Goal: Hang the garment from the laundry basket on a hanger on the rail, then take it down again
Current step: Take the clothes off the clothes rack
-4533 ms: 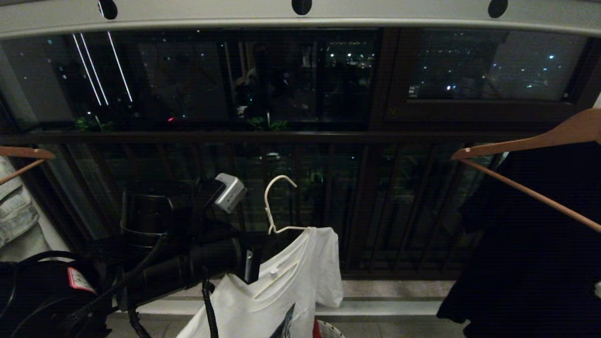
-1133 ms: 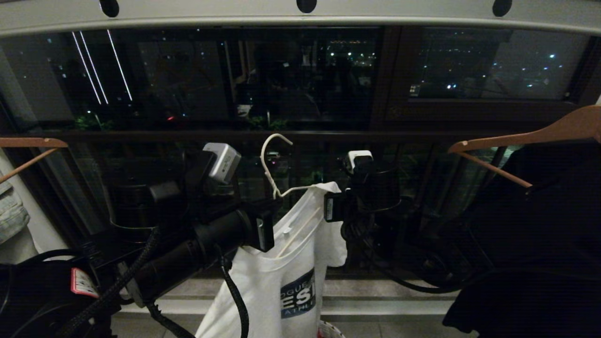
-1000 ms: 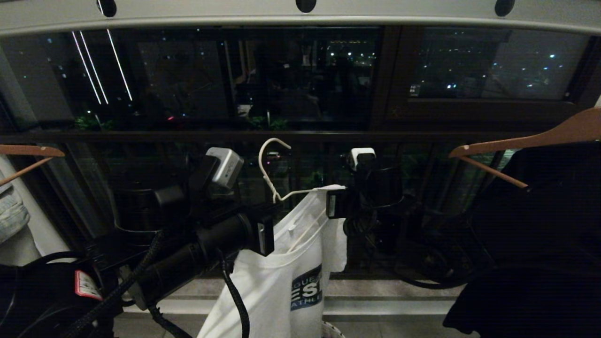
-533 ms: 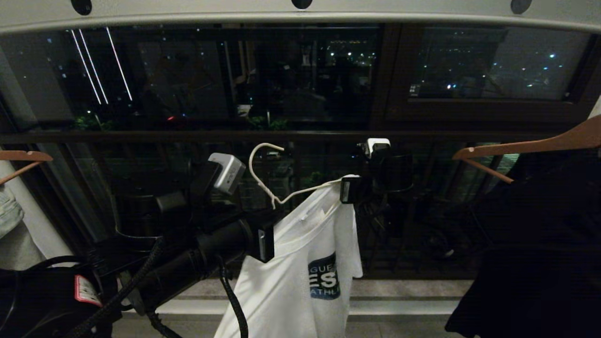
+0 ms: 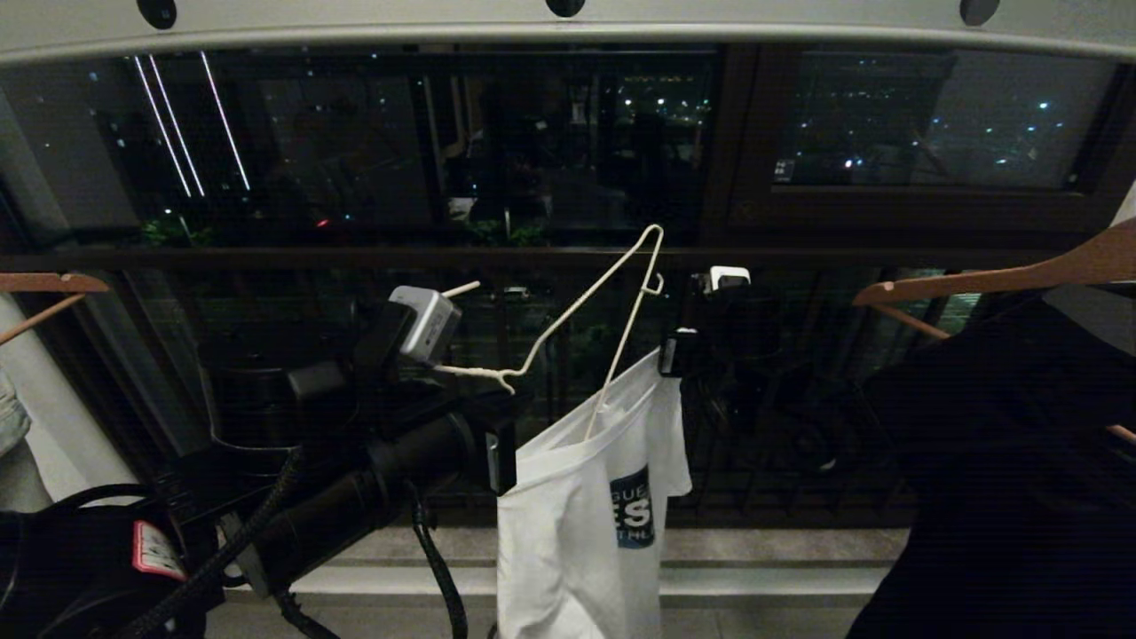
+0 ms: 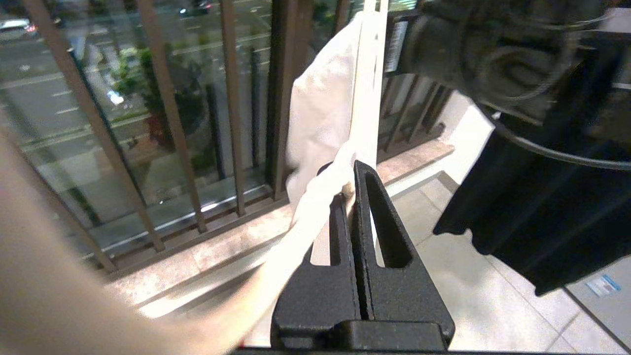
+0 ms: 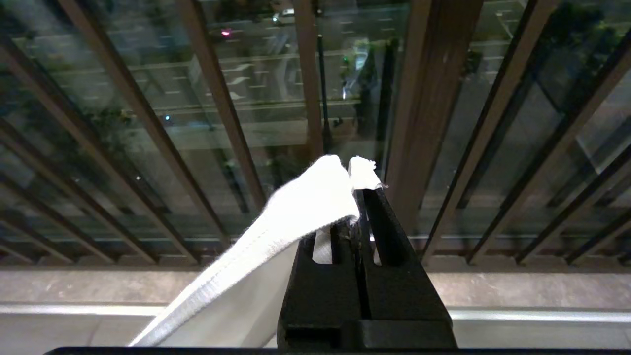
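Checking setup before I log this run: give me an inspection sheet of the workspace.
Surface: tiled floor, no table.
Job's things: T-shirt held up below the rail; wire hanger tilted, partly out of the collar, not on the rail.
Clutter: black garment on a wooden hanger.
Grippers: left tool shut on the wire hanger, right tool shut on shirt fabric.
Cables: black cable along the left arm.
Surroundings: dark railing, night windows.

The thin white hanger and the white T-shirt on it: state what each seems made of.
The thin white hanger: probably coated or painted metal wire, judging by its slim rod, sharp bends and twisted neck. The white T-shirt with the dark blue chest print: soft knit fabric, likely cotton, matte, draping in folds, with a stitched hem visible in the right wrist view.
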### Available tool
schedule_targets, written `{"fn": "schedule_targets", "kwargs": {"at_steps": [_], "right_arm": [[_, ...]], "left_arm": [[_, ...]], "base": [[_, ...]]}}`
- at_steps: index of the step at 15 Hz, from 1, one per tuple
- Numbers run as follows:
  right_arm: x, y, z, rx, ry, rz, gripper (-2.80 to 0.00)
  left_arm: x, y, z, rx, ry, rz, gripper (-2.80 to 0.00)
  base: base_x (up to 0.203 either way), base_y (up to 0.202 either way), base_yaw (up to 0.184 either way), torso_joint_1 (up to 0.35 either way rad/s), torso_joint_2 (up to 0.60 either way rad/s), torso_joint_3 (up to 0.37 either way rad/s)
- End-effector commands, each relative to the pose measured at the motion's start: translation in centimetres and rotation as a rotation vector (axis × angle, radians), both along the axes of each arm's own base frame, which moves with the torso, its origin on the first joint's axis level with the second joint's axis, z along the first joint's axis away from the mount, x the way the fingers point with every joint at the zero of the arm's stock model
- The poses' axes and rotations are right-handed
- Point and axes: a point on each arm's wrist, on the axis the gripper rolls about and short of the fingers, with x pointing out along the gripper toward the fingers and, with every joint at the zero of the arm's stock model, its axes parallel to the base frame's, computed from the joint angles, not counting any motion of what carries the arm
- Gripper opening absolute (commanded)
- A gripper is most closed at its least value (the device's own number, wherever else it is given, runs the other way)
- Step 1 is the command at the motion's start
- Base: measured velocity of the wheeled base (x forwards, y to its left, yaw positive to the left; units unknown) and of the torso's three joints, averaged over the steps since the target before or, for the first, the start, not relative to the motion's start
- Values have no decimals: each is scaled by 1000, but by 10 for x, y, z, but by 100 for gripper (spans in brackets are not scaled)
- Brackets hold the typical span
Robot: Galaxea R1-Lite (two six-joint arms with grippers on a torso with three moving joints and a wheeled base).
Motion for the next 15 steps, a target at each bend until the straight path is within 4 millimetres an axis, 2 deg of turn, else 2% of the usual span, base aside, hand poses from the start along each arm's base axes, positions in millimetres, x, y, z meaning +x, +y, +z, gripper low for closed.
{"fn": "schedule_targets", "kwargs": {"at_steps": [1, 3, 5, 7, 11, 15], "right_arm": [[-5, 5, -7, -9, 20, 15, -280], [-21, 26, -16, -27, 48, 76, -280], [-48, 55, -29, -59, 93, 166, -280], [-67, 72, -40, -89, 125, 227, -280], [-72, 79, -48, -98, 135, 247, -280], [-68, 83, -76, -132, 191, 254, -280]], "left_arm": [[1, -1, 0, -5, -3, 2, -280], [3, -2, 1, -6, -5, 5, -280], [7, -4, 0, -3, -6, 35, -280], [14, -8, 1, -3, -13, 101, -280], [26, -15, -4, 11, -8, 186, -280], [31, -18, -7, 45, -17, 227, -280]], "base": [[0, 0, 0, 0, 0, 0], [0, 0, 0, 0, 0, 0], [0, 0, 0, 0, 0, 0], [0, 0, 0, 0, 0, 0], [0, 0, 0, 0, 0, 0], [0, 0, 0, 0, 0, 0]]}}
